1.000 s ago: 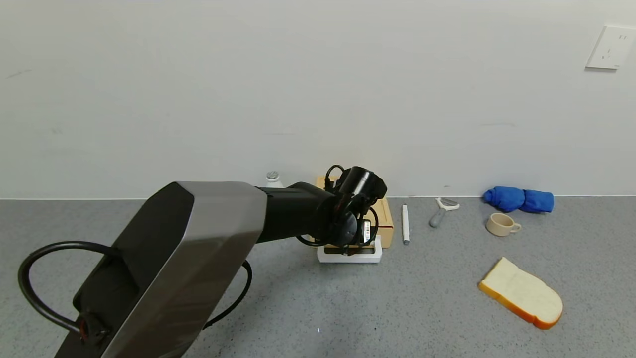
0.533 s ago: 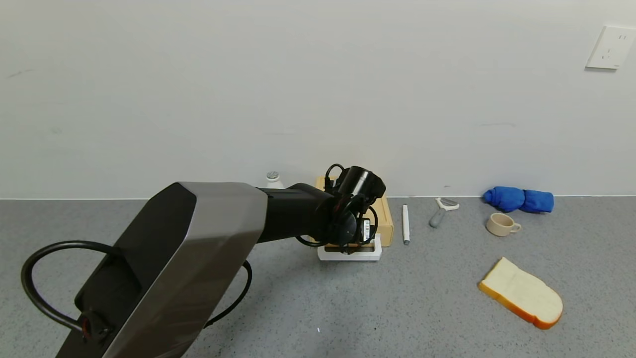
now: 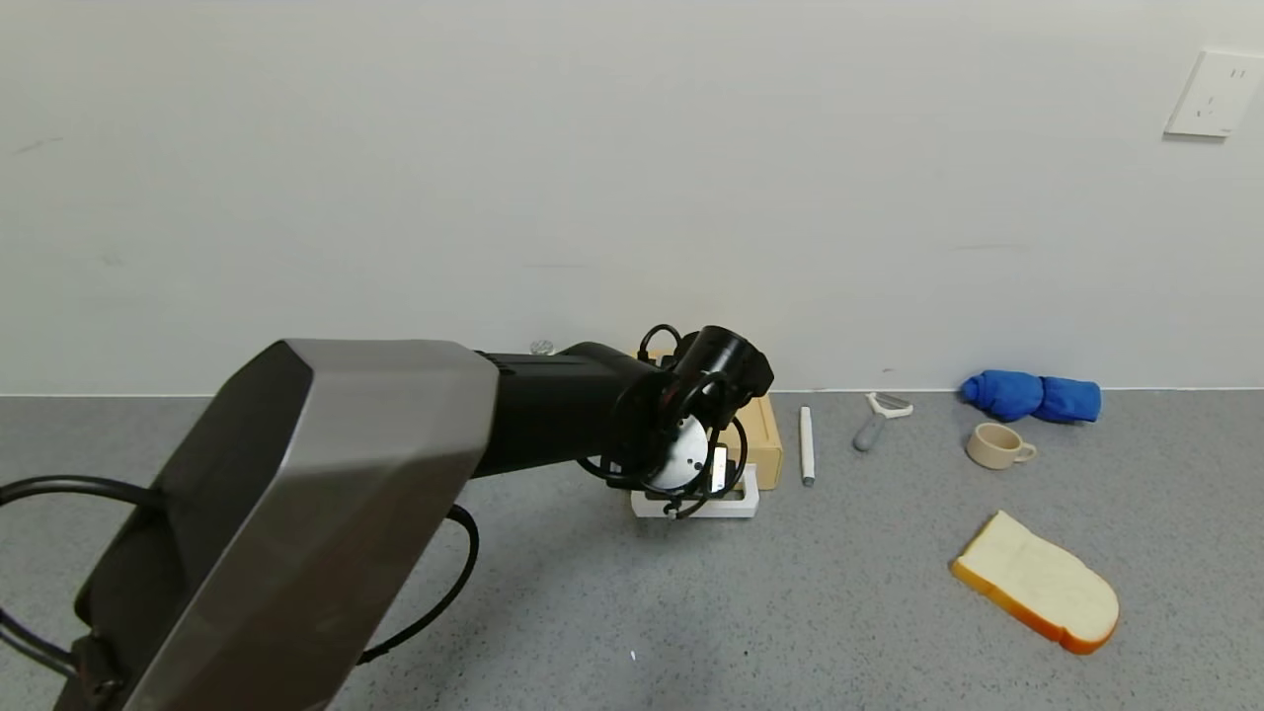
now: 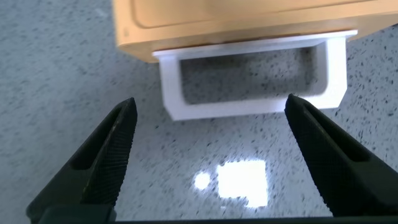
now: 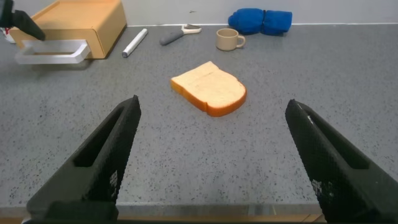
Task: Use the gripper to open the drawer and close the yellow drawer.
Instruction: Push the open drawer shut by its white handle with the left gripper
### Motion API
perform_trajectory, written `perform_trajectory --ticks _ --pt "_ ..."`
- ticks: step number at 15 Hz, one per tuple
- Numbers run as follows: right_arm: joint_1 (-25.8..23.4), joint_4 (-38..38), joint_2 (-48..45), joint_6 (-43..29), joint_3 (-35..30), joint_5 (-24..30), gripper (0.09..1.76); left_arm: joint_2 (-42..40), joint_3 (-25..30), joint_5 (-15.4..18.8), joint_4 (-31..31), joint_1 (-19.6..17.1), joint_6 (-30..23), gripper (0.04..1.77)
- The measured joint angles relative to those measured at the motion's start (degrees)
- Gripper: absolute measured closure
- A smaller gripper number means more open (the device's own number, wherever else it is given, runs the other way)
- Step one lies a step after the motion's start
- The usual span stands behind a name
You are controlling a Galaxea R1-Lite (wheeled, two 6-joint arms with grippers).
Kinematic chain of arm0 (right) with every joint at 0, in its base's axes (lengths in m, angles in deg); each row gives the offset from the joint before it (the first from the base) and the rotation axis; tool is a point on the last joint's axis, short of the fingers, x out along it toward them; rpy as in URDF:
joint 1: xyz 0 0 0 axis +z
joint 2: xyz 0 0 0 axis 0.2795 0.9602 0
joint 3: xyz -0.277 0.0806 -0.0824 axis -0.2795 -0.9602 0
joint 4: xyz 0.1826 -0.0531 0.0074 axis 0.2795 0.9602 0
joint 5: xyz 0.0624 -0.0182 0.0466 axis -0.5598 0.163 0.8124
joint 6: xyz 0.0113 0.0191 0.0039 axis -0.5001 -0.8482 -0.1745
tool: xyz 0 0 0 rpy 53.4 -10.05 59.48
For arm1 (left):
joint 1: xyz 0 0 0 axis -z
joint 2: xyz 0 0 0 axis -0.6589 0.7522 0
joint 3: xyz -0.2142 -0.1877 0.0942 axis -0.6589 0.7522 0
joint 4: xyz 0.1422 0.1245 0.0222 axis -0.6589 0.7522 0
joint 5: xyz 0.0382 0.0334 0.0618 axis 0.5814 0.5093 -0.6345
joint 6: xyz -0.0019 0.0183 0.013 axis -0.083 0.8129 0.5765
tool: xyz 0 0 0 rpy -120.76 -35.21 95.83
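The tan-yellow drawer (image 3: 762, 434) stands by the back wall with its white loop handle (image 3: 741, 506) facing me. In the left wrist view the drawer front (image 4: 236, 18) sits flush with the box. My left gripper (image 3: 694, 497) is at the handle, its fingers mostly hidden behind the wrist in the head view. In the left wrist view the left gripper (image 4: 210, 102) is open wide and empty, just short of the handle (image 4: 249, 109), one fingertip off its left end, the other inside its right end. My right gripper (image 5: 212, 102) is open and empty, parked near the table's front edge, out of the head view.
To the right of the drawer lie a white pen (image 3: 807, 444), a peeler (image 3: 874, 420), a beige cup (image 3: 997, 444) and a blue cloth (image 3: 1032, 397). A bread slice (image 3: 1037, 583) lies front right. A white bottle's cap (image 3: 540, 347) peeks from behind the left arm.
The left wrist has rotated, so its silver disc now faces me, and the arm's grey shell has swung left. The handle sits slightly farther back than a second ago.
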Motion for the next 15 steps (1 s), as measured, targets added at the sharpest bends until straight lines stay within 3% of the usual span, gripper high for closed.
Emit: perform_trajectory --ticks 5,15 --pt "0.02 0.0 0.0 0.0 0.0 0.0 0.14 -10.08 4.72 0.2 7.72 -0.27 0.0 0.09" --pt "0.02 0.0 0.0 0.0 0.0 0.0 0.14 -38.11 26.06 1.62 7.58 -2.62 2.96 0.09"
